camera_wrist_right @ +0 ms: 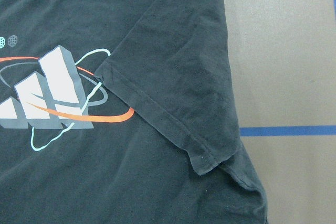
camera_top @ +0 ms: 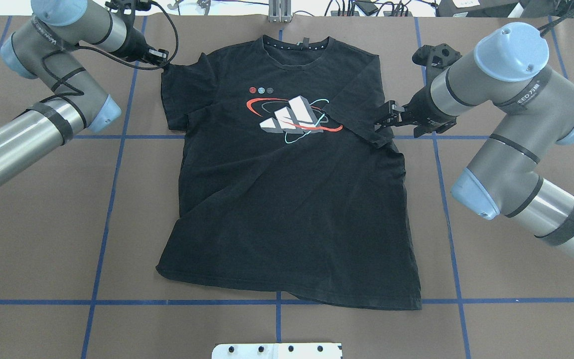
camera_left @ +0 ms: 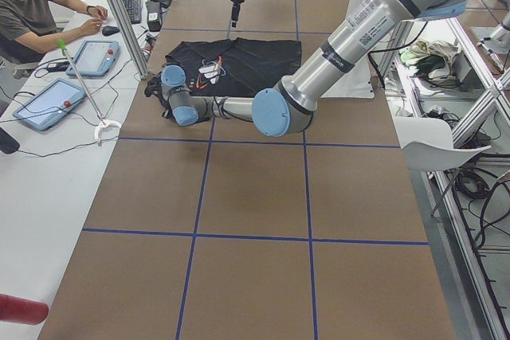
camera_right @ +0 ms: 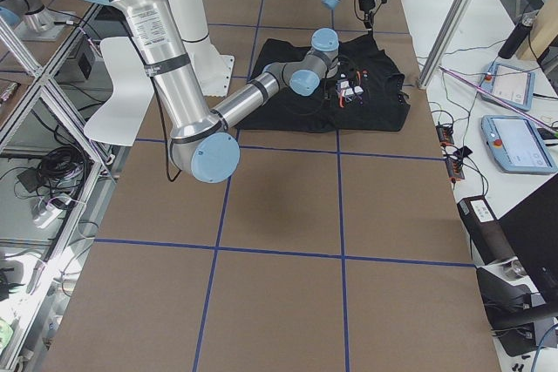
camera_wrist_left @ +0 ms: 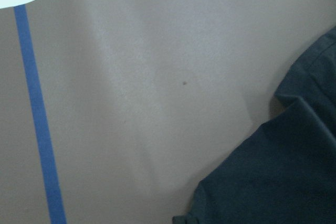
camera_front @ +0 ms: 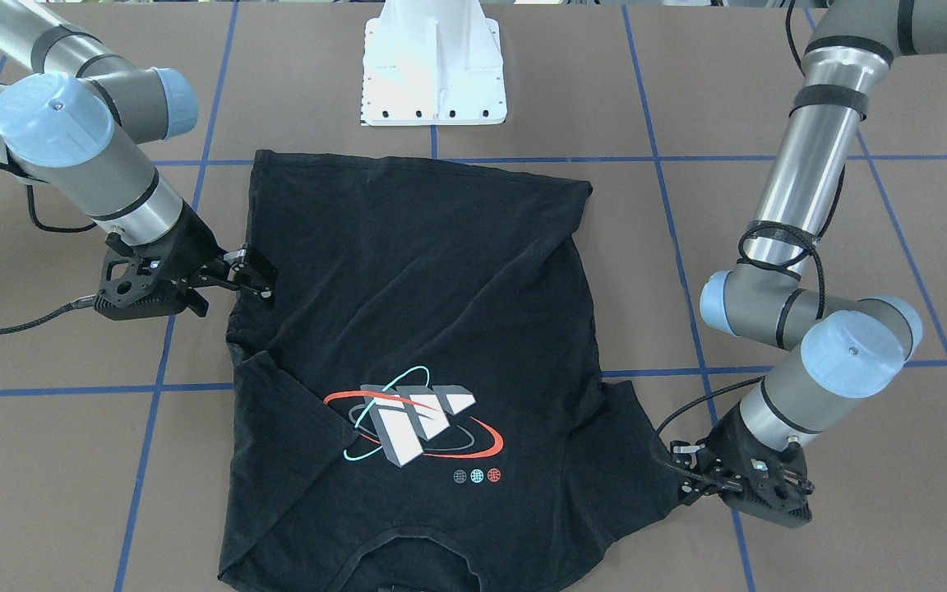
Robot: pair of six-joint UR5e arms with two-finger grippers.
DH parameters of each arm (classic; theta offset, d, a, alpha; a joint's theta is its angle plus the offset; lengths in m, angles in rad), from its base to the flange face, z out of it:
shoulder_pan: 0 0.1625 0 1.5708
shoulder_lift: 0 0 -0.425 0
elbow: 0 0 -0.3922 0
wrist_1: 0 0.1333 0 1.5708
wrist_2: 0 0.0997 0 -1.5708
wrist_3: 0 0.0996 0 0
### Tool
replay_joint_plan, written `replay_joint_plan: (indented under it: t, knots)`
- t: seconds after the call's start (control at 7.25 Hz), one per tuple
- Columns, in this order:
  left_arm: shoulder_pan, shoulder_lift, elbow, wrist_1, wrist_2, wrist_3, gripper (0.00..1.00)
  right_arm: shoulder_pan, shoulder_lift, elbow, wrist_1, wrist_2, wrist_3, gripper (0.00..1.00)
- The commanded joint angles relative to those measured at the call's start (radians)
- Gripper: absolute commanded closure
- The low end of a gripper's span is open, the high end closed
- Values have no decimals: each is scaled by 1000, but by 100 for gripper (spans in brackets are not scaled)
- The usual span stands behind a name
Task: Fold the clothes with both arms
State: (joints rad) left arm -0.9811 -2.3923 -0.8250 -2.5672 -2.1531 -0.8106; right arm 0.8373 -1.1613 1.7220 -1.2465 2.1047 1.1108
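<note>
Here is the brown tabletop (camera_top: 43, 224), marked into large squares by blue tape lines (camera_top: 113, 199). The white mounting base (camera_front: 434, 66) sits at six o'clock in the overhead view. In the left-end view, a person (camera_left: 32, 13) sits at a white side desk (camera_left: 48, 165) by a keyboard (camera_left: 130, 1), with two tablet-style pendants (camera_left: 44, 101) on it. A white chair (camera_left: 438, 153) stands on the other side of the table.

Now the clothes: a black T-shirt (camera_top: 287, 209) lies face up in the middle of the tabletop. Its collar (camera_top: 297, 47) is at twelve o'clock from overhead and its hem (camera_top: 287, 294) at six. The chest graphic (camera_top: 292, 117) shows white slanted blocks ringed by red and cyan orbit lines, with three tiny round marks (camera_top: 261, 90) just above it. The cloth is lightly creased, and the hem rides a little lower toward five o'clock.

The sleeve at ten o'clock (camera_top: 187, 89) is spread flat. The sleeve at two o'clock (camera_wrist_right: 178, 77) is turned inward over the chest, its cuff touching the red orbit line.

The left gripper (camera_front: 677, 470) sits at the spread sleeve's outer tip with its fingers apart. The right gripper (camera_top: 385, 118) is at three o'clock, right beside the folded sleeve, fingers apart too and holding nothing.
</note>
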Motion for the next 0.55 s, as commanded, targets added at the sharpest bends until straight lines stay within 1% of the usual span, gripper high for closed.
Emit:
replay_joint_plan:
  t: [0.0, 0.14, 0.28, 0.41]
  knots:
    - [16, 27, -243, 150, -57, -210, 100, 9, 0, -4, -1, 5, -5, 0]
    - [79, -11, -240, 159, -33, -308, 100, 9, 0, -9, -1, 3, -5, 0]
    - [125, -55, -205, 177, 98, -327, 100, 9, 0, -12, -1, 0, -5, 0]
    - [136, -97, -124, 182, 131, -323, 100, 8, 0, -13, -2, -2, -5, 0]
